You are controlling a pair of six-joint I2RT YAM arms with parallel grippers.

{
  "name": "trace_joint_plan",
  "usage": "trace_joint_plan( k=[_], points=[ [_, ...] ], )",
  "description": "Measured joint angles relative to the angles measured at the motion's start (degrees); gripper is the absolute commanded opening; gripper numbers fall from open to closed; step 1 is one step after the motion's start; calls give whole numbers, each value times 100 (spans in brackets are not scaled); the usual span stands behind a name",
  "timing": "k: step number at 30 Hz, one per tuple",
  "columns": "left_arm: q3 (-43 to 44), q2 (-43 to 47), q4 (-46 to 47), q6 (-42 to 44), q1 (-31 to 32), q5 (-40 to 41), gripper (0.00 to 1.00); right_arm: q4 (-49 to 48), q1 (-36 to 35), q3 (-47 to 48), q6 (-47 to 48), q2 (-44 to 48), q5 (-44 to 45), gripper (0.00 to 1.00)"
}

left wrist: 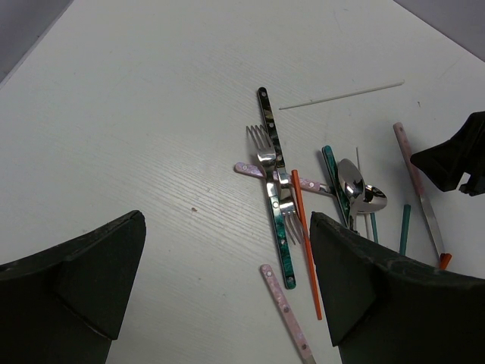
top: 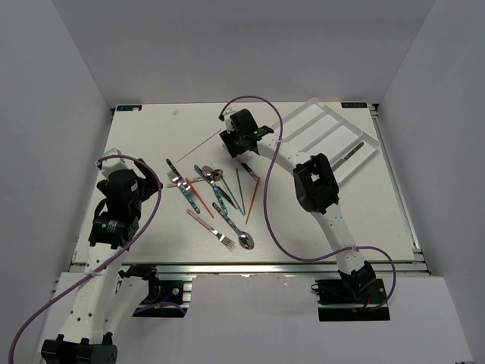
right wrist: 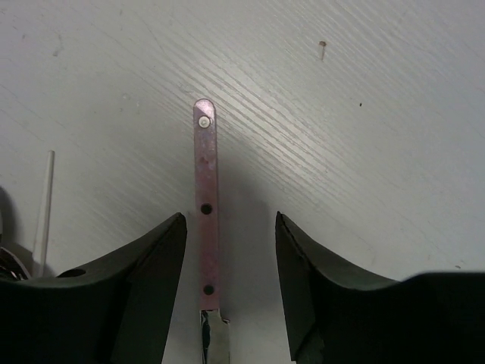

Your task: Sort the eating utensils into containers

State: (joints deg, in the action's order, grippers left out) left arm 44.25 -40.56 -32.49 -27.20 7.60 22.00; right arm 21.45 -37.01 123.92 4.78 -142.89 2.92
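The eating utensils lie in a loose pile [top: 216, 193] at the table's middle: forks, spoons, a teal-handled fork [left wrist: 274, 199], an orange stick [left wrist: 307, 254], a white stick [left wrist: 341, 95]. The clear divided tray [top: 318, 125] stands at the back right and holds one dark-handled knife [top: 350, 155]. My right gripper [top: 235, 145] is low over the pile's far side, open, its jaws straddling a pink-handled utensil [right wrist: 204, 205] that lies on the table, touching neither finger. My left gripper [left wrist: 227, 288] is open and empty, left of the pile above bare table.
A pink-handled fork [top: 208, 225] and a spoon [top: 241, 236] lie nearest the front edge. A pink handle [left wrist: 288, 311] lies between my left fingers' line of view. A white stick [right wrist: 43, 208] lies left of my right gripper. The right arm's cable [top: 265, 205] loops over the table.
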Motion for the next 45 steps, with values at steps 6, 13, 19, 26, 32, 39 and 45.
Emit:
trace_joint_plan(
  k=[6, 13, 19, 26, 32, 39, 45],
  points=[
    [0, 24, 4, 0, 0, 0, 98, 17, -24, 103, -2, -138, -72, 43],
    [0, 26, 2, 0, 0, -2, 98, 94, -35, 101, 15, -208, -85, 20],
    [0, 26, 2, -2, 0, -4, 98, 90, -50, 101, 2, -205, 50, 0],
    [0, 26, 2, 0, 0, -4, 98, 11, -4, -44, -48, -98, 656, 0],
    [0, 26, 2, 0, 0, -11, 98, -308, 352, -868, -129, 699, 1209, 0],
    [0, 26, 2, 0, 0, -20, 98, -752, 710, -1314, -407, 1963, 2243, 0],
    [0, 26, 2, -2, 2, -20, 98, -562, 1534, -1825, -2026, 2817, 2747, 0]
  ],
)
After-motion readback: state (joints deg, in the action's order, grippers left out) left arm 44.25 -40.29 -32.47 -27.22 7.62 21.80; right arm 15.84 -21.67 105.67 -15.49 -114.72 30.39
